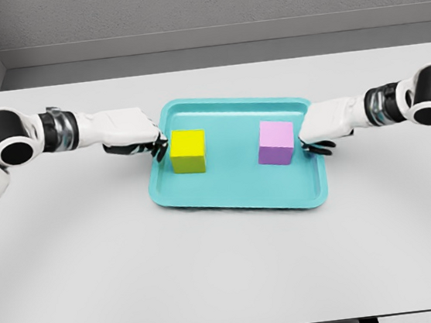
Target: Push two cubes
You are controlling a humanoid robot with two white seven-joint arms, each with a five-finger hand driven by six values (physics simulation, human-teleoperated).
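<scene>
While both curled hands point(130, 132) point(324, 126) flank the tray point(239, 198), yellow cube point(188, 150) and pink cube point(276, 142) sit square-on

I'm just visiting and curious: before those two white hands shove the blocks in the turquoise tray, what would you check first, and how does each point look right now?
1. Yellow cube sits flat inside the turquoise plastic tray: ok.
2. Pink cube sits flat in the same tray, apart from the yellow one: ok.
3. Left hand is at the tray's left rim beside the yellow cube: ok; whether it touches the cube, cannot tell.
4. Right hand is at the tray's right rim near the pink cube: ok; contact, cannot tell.
5. Bare tray floor between the cubes for pushing inward: ok.
6. Tray lies fully on the white table: ok.
</scene>
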